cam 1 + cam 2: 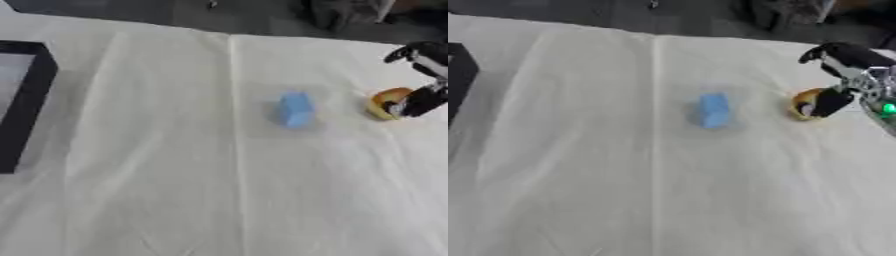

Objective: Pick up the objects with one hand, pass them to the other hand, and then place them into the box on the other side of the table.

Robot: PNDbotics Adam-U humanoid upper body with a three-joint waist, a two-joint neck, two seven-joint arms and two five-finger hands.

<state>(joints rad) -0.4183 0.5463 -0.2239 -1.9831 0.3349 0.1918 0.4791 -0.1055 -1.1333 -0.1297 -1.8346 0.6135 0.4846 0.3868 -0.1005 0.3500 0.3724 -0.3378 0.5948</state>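
At the table's left edge, the black box [26, 105] shows nothing inside. Your right hand [843, 80] reaches for the yellow object [805, 103]; a blue block [714, 110] sits nearby.

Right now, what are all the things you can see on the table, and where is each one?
Blue block: one, light blue, near the middle of the table, apart from everything else.
Round yellow-orange object: one, yellow-orange, right of the blue block, at the right hand's fingertips; what it is cannot be made out.
Box: one, black rim, at the left edge, only partly in view.
Tablecloth: one, cream-white, covers the table, with creases.
Right hand: one, black with silver, reaching in from the right, fingers open at the yellow-orange object.
Left hand: not in view.
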